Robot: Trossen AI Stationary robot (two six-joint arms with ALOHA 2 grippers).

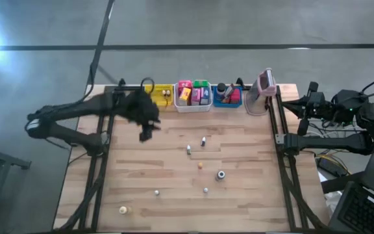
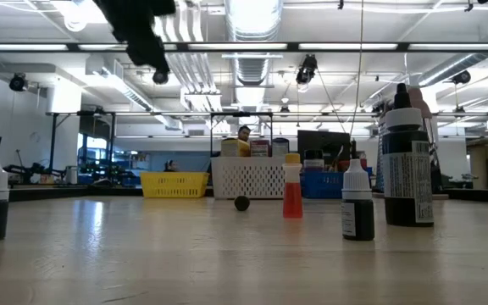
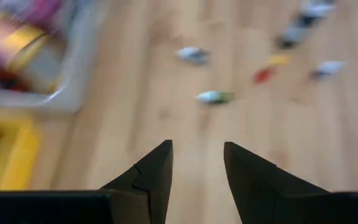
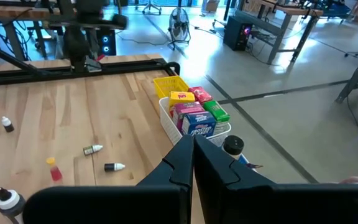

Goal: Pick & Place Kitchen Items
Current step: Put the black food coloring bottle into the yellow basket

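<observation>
Several small dropper bottles lie or stand scattered on the wooden table (image 1: 174,175): two whitish ones (image 1: 203,140) (image 1: 189,150), an orange one (image 1: 200,164), a dark round one (image 1: 220,174). In the low view a red bottle (image 2: 291,191) and a dark bottle (image 2: 405,161) stand upright. Coloured packets (image 1: 193,94) fill the white bin. My left gripper (image 1: 147,133) hangs open above the table just in front of the yellow bin (image 1: 158,96); in its wrist view, the open fingers (image 3: 197,152) hold nothing. My right gripper (image 4: 193,146) is shut and parked off the table's right side (image 1: 313,107).
Yellow, white (image 1: 193,104) and blue (image 1: 226,97) bins line the far edge, and a pink-grey device (image 1: 265,84) stands beside them. More small bottles sit near the front edge (image 1: 156,192) (image 1: 123,209) (image 1: 205,190). Black frame rails run along both table sides.
</observation>
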